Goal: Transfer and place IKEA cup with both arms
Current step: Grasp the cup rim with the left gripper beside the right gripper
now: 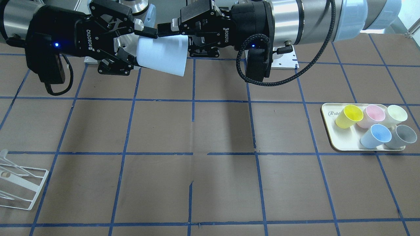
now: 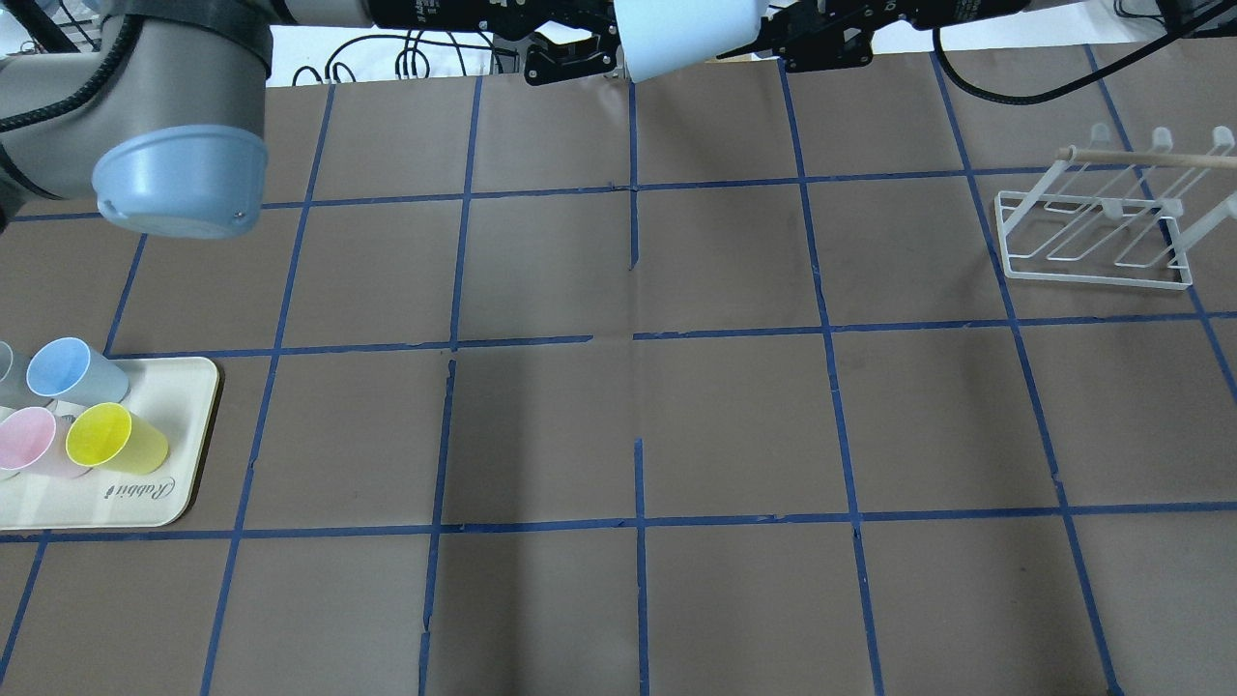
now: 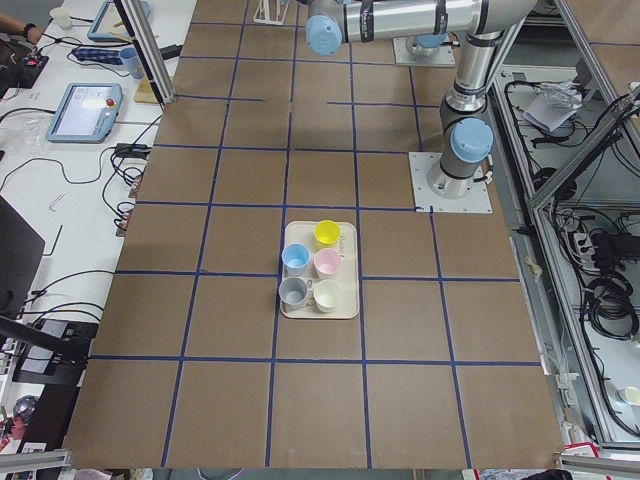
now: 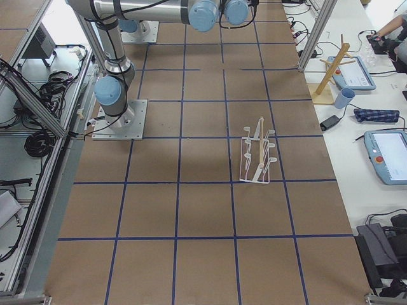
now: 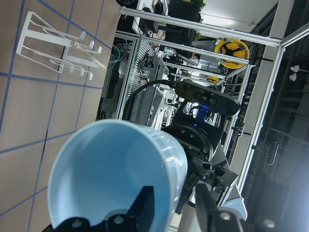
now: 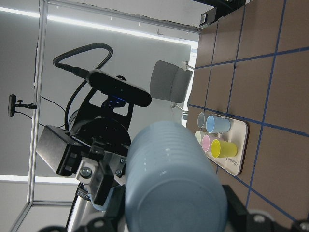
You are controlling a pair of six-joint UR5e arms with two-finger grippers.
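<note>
Aloft over the brown table point(image 1: 223, 131) with its blue tape grid, between the two arms: the IKEA cup point(image 1: 164, 55), pale blue, lying on its side, mouth end dipped a little, clear of the tabletop. Gripped at one end.

On the robot's right, the right gripper point(image 1: 139, 47), fingers pressed to opposite sides of the narrow base end. From its own wrist camera, the cup's flat bottom filling the space between the two fingers.

On the robot's left, the left gripper point(image 1: 165, 32), open astride the cup wall at the rim: one finger point(image 5: 145, 203) inside the open mouth, the other along the outside. Upper fingertips of the two grippers almost meeting on top of the cup. Small blue lights glowing on both gripper bodies.

Down on the table, well apart from the held cup, at the robot's left end: a cream tray point(image 1: 329, 126) with five upright cups. In the row nearer the robot, a yellow cup point(image 1: 349, 116), a pink cup point(image 1: 374, 114) and a cream cup point(image 1: 397, 114). In the farther row, a second blue cup point(image 1: 375, 136) just beside a grey cup point(image 1: 402, 136).

At the robot's right end, a white wire rack point(image 2: 1097, 237) with a wooden rod across its top.
</note>
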